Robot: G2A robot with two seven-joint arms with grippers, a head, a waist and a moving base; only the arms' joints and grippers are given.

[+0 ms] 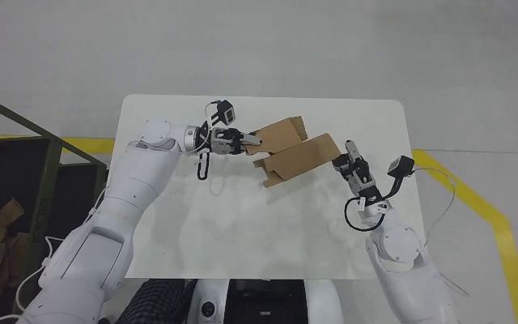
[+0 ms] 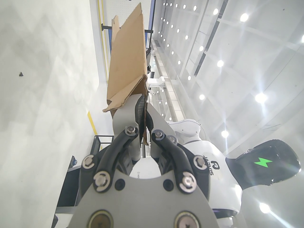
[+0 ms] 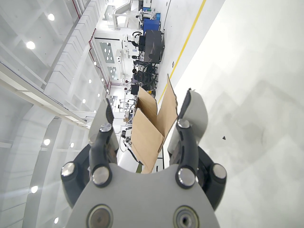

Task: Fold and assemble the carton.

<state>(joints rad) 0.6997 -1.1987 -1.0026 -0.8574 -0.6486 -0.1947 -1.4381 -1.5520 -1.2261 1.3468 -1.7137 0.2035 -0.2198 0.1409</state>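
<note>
The left end effector (image 2: 142, 116) pinches a flap of the brown carton (image 2: 128, 58).

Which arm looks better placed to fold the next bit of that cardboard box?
The right, probably. The left arm's jaws are shut on one end of the carton, holding it; the right arm's jaws stand open and free, close to its other end.

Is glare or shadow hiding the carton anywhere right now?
Left wrist view: ceiling lamps flare in starbursts beside the carton, not over it. Top view: faint carton shadow on the table, hiding nothing. Right wrist view: no flare on the carton.
</note>
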